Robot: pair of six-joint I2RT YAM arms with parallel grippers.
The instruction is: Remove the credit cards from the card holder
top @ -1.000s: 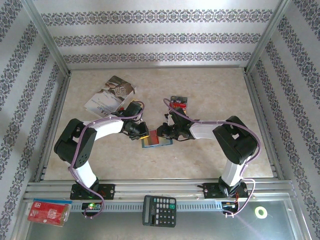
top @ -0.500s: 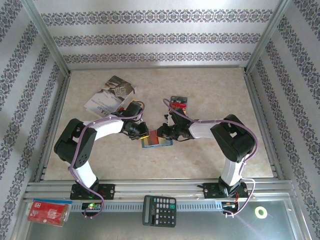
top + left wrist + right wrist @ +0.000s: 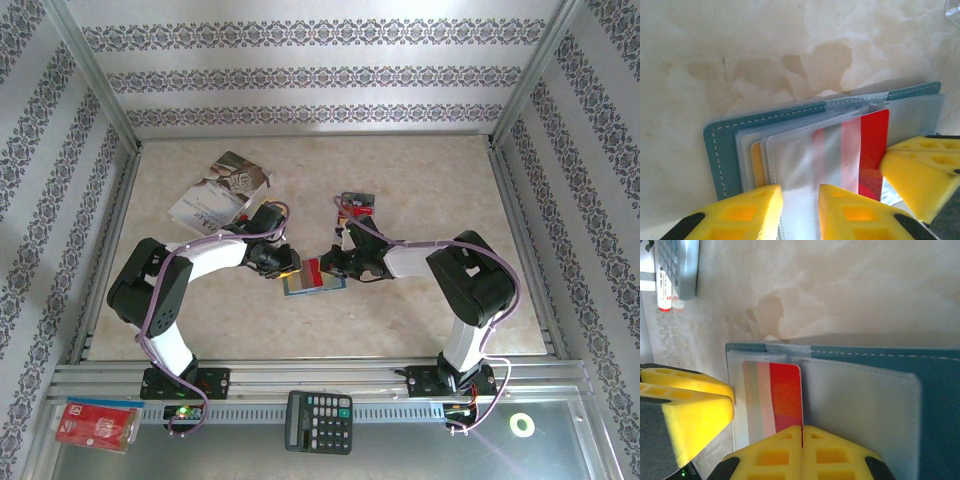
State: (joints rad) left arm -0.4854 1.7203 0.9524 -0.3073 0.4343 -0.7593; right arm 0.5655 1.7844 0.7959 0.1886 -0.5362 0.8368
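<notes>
Card holder (image 3: 330,286) lies open flat mid-table (image 3: 430,180), just below frame centre in the top view. Long axis runs left-right, very slightly tilted. In the left wrist view its blue stitched cover (image 3: 722,150) sits at left, with clear sleeve pages fanned over it and a gold-tan card (image 3: 756,165) edge peeking out at left.

Red card (image 3: 312,268) sits at the holder's middle in the top view. In the right wrist view the red card (image 3: 786,395) has its long axis up-down in frame. Its top short edge is near the holder's stitched edge (image 3: 940,390), its left part washed out under a clear sleeve.

Right fingers (image 3: 770,455) are pressed together on the red card's right long edge, pinching it. Left fingers (image 3: 740,215) stand apart with a gap, a clear sleeve page showing between them. I don't see them clamping anything.

Both arms have elbows bowed outward and forearms angled in toward centre. Left fingers (image 3: 287,268) and right fingers (image 3: 323,266) nearly face each other over the holder.

Also there:
- leaflets (image 3: 220,190) upper left of the table
- a small grey keypad thing (image 3: 677,265) at upper left of the right wrist view
- black calculator (image 3: 318,420) and red packet (image 3: 97,423) along the bottom edge
</notes>
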